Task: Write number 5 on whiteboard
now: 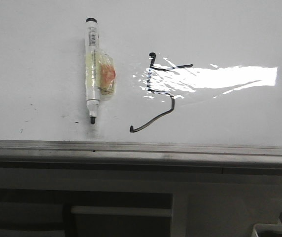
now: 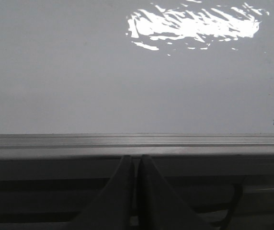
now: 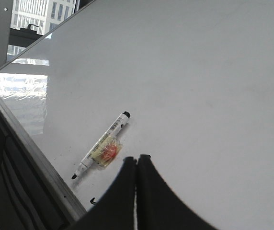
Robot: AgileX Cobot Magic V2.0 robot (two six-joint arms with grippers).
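Board point(image 1: 42, 59): lies flat and glossy, glare across its right half, grey edge strip point(image 1: 141, 147) along the near side.
5 point(image 1: 157, 94): drawn in thin black line right of centre, short bar on top, hooked tail ending just short of the strip; reads as complete, so writing looks done.
Pen point(image 1: 92, 69): lies uncapped on the board left of the 5, tip toward the strip, apart from the line; a yellowish wrap with a red patch sits round its barrel, probably there for grip.
Left pincer point(image 2: 136, 160): fingers pressed together, holding nothing, parked over the strip off the writing area, likely to keep the view free.
Right pincer point(image 3: 137, 163): fingers together too, empty, held back out of the front view, hiding part of the 5 only in its own wrist view; seems clear of the surface, though that gap is hard to judge.
Stage: ink down, pen released; little appears left.
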